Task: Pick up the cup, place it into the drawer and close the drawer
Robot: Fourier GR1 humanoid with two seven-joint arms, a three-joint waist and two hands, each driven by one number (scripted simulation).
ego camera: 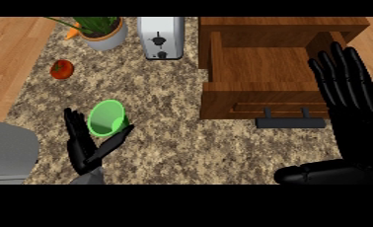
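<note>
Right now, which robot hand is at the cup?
The left robot hand, open around the green cup on the counter. The right robot hand is open over by the drawer.

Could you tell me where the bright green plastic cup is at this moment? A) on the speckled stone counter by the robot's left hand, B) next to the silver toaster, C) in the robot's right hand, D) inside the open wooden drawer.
A: the bright green plastic cup stands on the speckled stone counter between the thumb and fingers of the open left hand; nothing shows inside the open wooden drawer.
</note>
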